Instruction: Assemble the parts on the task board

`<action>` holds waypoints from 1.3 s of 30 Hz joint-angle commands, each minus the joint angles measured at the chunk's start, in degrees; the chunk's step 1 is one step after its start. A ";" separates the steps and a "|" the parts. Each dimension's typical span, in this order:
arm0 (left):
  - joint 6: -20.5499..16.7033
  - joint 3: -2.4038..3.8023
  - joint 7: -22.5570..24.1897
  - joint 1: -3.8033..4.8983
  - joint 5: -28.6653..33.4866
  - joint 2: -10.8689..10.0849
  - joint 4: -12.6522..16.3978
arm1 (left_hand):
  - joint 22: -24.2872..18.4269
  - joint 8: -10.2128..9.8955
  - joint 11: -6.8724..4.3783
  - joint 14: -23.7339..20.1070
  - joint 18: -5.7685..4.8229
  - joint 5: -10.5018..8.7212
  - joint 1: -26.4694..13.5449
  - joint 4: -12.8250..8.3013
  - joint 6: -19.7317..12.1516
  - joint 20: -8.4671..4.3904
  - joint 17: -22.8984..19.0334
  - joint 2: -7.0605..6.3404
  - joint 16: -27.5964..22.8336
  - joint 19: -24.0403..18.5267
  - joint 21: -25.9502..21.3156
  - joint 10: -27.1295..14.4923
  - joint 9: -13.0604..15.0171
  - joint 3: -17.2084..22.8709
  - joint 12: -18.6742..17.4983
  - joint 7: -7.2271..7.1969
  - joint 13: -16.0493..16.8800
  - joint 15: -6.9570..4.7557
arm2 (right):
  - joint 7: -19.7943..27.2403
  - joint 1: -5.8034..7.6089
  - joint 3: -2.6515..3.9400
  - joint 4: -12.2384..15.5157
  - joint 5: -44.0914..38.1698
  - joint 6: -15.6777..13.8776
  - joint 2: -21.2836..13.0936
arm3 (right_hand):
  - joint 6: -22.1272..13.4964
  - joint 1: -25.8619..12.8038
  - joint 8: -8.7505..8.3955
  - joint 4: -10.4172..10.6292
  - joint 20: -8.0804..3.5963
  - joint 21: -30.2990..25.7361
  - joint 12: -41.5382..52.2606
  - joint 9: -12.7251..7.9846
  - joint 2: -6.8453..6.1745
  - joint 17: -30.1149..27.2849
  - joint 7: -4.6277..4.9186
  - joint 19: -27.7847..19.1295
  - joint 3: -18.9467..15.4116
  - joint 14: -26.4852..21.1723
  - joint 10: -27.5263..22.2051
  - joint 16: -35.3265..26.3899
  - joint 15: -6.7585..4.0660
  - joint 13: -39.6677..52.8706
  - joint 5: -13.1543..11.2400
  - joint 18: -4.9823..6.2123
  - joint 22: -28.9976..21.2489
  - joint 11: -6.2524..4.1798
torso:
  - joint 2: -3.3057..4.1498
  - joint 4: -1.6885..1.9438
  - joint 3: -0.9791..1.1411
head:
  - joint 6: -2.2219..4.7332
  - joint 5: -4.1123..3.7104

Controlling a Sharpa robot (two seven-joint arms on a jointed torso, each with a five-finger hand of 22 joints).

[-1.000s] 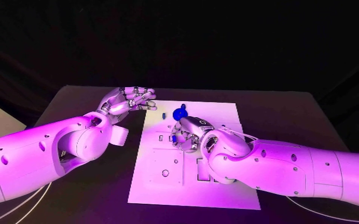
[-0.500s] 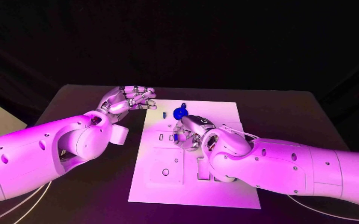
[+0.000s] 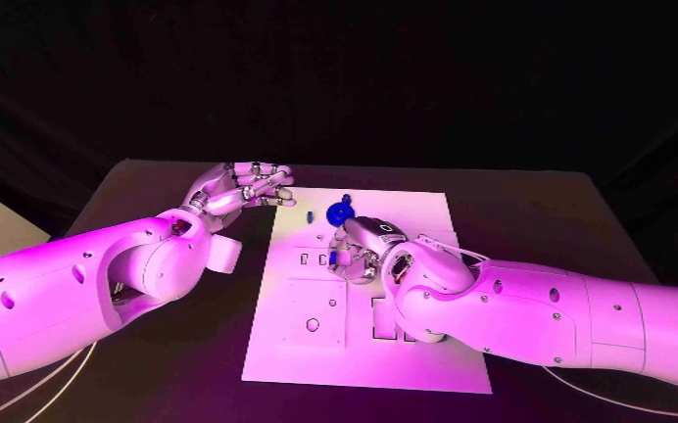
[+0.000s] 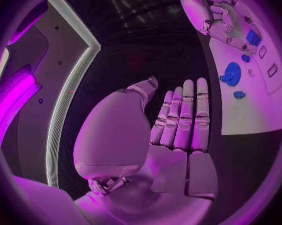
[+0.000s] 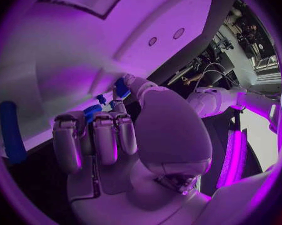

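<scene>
Head view: the task board (image 3: 424,350), a white plate, lies in the middle of the black table (image 3: 565,208), its long side running away from the robot. Near its far end rests a round blue part (image 3: 339,214), with a small blue part (image 3: 310,217) just beside it toward the left arm's side. The right hand (image 3: 364,245) is lowered over the upper middle of the board, fingers curled downward. A small blue piece (image 3: 332,258) shows at its fingertips, close against the board's surface; in the right wrist view a blue piece (image 5: 121,88) sits between the thumb and the curled fingers (image 5: 106,135), so the hand appears to pinch it. A long blue part (image 5: 11,132) lies near the rim of that same view. The left hand (image 3: 243,187) hovers beside the board's far left corner, over the table. In the left wrist view its fingers (image 4: 183,115) are straight and held side by side, thumb apart, with nothing in its grasp.
</scene>
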 commanded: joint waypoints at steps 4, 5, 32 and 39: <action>0.38 0.03 0.23 0.03 -0.21 0.05 0.05 | 0.13 -0.13 -0.23 0.00 0.21 0.06 -0.34 -0.26 -0.13 -0.08 0.21 0.29 0.47 -0.06 0.43 0.01 0.13 0.00 0.15 -0.05 0.09 -0.18 | -0.10 -0.09 -0.04 -0.14 -0.33 0.36 0.12 | -1.26 -0.92 -0.69 0.43 0.00 0.31 -0.62 -0.25 -0.55 12.89 0.20 6.10 -0.12 5.49 5.43 -0.01 -0.09 14.37 -0.25 -0.39 15.08 0.19 | 0.01 0.03 -0.03 | 0.05 0.00; 0.39 0.03 0.22 0.03 -0.21 0.06 0.04 | 0.13 -0.13 -0.23 0.00 0.21 0.06 -0.34 -0.26 -0.13 -0.08 0.21 0.29 0.47 -0.06 0.43 0.01 0.13 0.00 0.15 -0.05 0.09 -0.18 | -0.08 -0.09 -0.04 -0.14 -0.32 0.34 0.13 | -1.40 -1.02 -0.77 0.46 0.04 0.31 -0.72 -0.29 -0.66 12.87 0.26 6.10 -0.17 5.48 5.35 -0.02 -0.05 14.29 -0.30 -0.39 15.08 0.25 | 0.02 0.04 -0.03 | 0.03 -0.02; 0.48 -0.02 0.09 0.02 -0.29 0.17 -0.28 | 0.21 -0.14 -0.23 -0.11 0.19 0.06 -0.39 -0.32 -0.15 -0.09 0.36 0.27 0.63 -0.12 0.54 -0.04 0.17 0.04 0.13 -0.06 0.08 -0.18 | 0.57 -0.08 -0.04 0.56 -0.28 -1.23 0.15 | -4.87 -2.20 -2.76 2.60 1.00 -0.03 -3.17 -1.10 -2.62 12.35 1.31 5.91 -6.00 5.36 3.63 -0.21 0.91 12.52 -3.73 -0.29 14.80 1.28 | 0.01 0.00 0.04 | -0.21 0.16; 0.47 -0.03 -0.07 0.02 -0.49 0.22 -0.39 | 0.25 -0.16 -0.23 -0.08 0.20 0.06 -0.41 -0.34 -0.18 -0.11 0.43 0.25 0.73 -0.10 0.62 -0.07 0.19 0.05 0.13 -0.06 0.08 -0.19 | 0.95 -0.08 -0.04 0.83 -0.41 -3.19 -0.06 | -5.08 -1.90 -2.83 3.29 1.03 -0.15 -3.54 -1.11 -2.40 12.33 1.34 5.85 -7.69 5.35 3.37 -0.22 0.94 12.25 -3.36 -0.26 14.71 1.32 | 0.01 0.01 0.03 | -0.29 0.21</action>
